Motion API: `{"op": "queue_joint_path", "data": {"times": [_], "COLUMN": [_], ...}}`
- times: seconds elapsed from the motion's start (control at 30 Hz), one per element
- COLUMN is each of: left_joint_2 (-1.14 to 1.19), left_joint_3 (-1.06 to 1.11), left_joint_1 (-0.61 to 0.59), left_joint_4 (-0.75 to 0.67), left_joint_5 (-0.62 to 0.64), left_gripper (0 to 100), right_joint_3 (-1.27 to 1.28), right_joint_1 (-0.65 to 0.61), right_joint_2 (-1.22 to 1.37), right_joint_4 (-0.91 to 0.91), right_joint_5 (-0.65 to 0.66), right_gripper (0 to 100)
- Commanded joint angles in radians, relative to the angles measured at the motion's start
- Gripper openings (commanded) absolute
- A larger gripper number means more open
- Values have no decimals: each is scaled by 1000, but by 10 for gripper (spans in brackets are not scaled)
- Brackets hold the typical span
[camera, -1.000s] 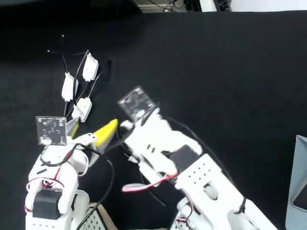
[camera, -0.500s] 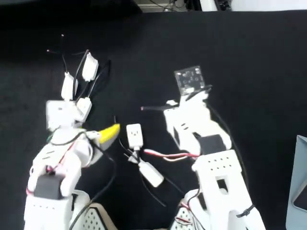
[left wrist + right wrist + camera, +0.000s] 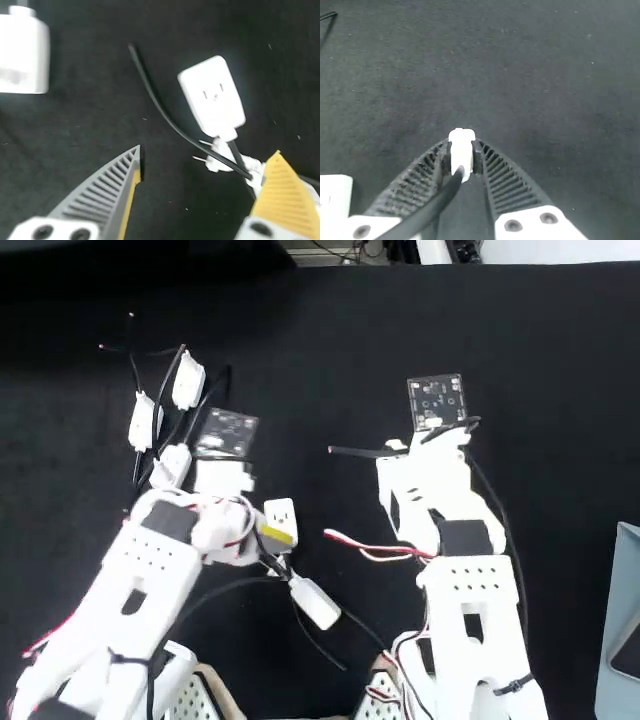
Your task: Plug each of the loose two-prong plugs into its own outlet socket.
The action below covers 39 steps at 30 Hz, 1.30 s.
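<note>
Right gripper fingers clamped on a small white plug, its black cord running back between them, over the black table. Left gripper fingers spread wide apart — between them a loose plug lies just beside a white outlet socket

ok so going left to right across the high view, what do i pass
cluster of white connectors → white outlet socket → loose plug → right gripper, shut on a small white plug → grey object at the edge
</note>
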Motion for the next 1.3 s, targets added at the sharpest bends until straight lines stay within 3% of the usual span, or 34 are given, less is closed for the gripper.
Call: {"op": "queue_joint_path", "data": {"times": [0.0,0.1,0.17,0.33,0.5,0.63,0.83,1.27], "left_joint_2": [54,55,55,55,55,55,66,68], "left_joint_3": [-62,-58,-58,-68,-41,-45,7,139], "left_joint_1": [82,88,71,-13,-12,10,85,229], "left_joint_4": [2,2,2,-6,-6,-11,-169,-325], "left_joint_5": [-9,-21,-103,-393,-818,-970,-1007,-1007], "left_gripper": [374,374,374,327,292,294,294,289], "right_joint_3": [-50,-48,-48,-47,-47,-47,-47,-47], "right_joint_1": [43,43,43,41,41,43,43,38], "right_joint_2": [-19,-19,-19,-19,-19,-19,-19,-19], "right_joint_4": [-23,-23,-23,-23,-23,-23,-20,-20], "right_joint_5": [6,6,5,3,6,6,6,6], "right_gripper": [11,11,11,11,11,11,11,11]}}
